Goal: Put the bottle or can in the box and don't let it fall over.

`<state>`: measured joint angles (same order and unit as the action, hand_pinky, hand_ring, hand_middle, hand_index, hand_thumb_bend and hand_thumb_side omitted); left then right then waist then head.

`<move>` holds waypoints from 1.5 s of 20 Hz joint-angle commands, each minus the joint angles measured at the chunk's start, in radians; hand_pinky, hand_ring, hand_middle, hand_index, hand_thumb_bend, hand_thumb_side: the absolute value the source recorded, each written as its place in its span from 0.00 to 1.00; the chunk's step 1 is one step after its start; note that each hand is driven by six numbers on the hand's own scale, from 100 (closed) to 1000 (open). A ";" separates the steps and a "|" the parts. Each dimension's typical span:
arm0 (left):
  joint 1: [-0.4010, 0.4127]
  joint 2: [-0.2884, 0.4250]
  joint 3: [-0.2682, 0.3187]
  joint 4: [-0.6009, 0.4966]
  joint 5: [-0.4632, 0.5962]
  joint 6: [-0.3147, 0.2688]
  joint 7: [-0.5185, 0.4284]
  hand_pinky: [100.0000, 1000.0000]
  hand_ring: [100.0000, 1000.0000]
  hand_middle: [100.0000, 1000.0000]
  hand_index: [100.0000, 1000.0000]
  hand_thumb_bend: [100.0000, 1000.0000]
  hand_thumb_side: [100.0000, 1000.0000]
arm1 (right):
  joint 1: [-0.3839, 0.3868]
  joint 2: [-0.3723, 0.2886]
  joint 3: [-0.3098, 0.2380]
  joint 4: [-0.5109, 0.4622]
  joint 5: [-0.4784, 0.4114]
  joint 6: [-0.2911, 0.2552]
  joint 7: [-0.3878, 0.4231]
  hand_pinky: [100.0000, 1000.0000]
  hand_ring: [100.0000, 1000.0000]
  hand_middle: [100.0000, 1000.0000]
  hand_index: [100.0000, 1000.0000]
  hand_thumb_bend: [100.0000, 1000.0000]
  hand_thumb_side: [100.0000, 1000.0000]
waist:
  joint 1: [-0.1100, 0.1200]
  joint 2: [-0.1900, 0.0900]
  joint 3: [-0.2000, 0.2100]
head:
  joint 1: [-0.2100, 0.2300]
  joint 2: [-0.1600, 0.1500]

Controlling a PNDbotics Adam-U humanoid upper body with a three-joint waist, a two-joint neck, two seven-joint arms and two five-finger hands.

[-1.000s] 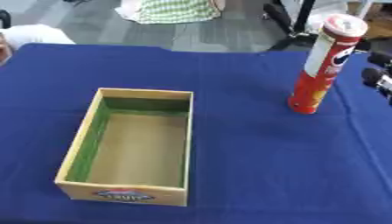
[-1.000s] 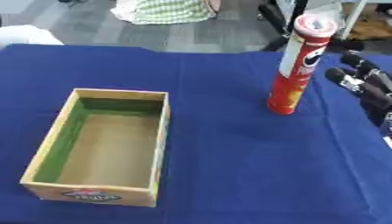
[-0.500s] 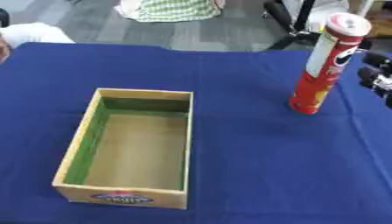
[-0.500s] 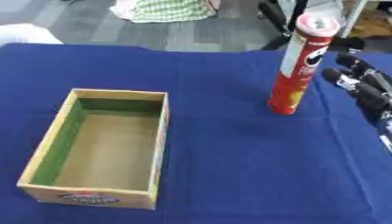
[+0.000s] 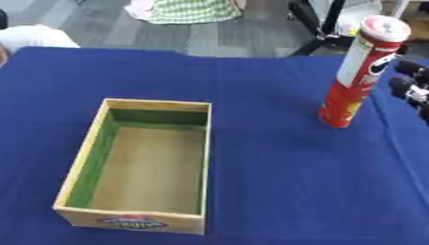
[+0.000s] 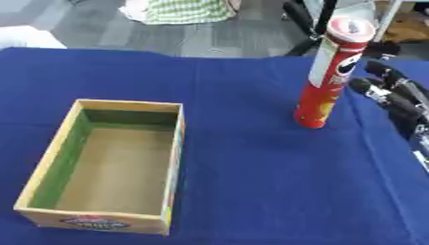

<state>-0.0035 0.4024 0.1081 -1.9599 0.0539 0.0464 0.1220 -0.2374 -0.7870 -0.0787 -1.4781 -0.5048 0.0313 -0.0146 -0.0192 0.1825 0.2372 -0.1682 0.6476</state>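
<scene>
Upright can [image 6: 328, 79] — right hand [image 6: 394, 93] beside.

Even, bright indoor light falls from above, with no harsh glare. The blue tablecloth [image 5: 251, 191] looks evenly lit, and only a faint soft shadow lies on it just beside the base of the tall red can [image 6: 329, 74]. The inside of the wooden box [image 5: 142, 165] is slightly darker along its green left wall. Both views are soft throughout, with smeared edges; the right hand [image 6: 394, 95] and the floor beyond the table are blurred.
</scene>
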 commanded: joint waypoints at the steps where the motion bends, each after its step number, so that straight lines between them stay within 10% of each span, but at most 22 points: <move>1: -0.012 0.009 0.003 -0.012 -0.006 -0.001 -0.004 0.96 0.80 0.81 0.81 0.00 0.62 | -0.017 -0.026 -0.007 -0.003 0.003 -0.009 0.002 0.96 1.00 1.00 0.97 1.00 0.46 | 0.001 -0.003 0.000 | 0.001 -0.021; 30: -0.033 -0.004 0.000 -0.019 -0.013 0.000 -0.007 0.96 0.80 0.81 0.81 0.00 0.63 | -0.045 -0.038 -0.014 0.000 0.002 -0.014 -0.018 0.96 1.00 1.00 0.97 1.00 0.47 | 0.002 0.050 0.005 | -0.005 -0.076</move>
<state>-0.0271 0.3857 0.1023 -1.9602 0.0440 0.0487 0.1185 -0.2711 -0.7872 -0.0791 -1.4707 -0.5055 0.0197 -0.0294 -0.0193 0.2421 0.2414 -0.1705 0.5862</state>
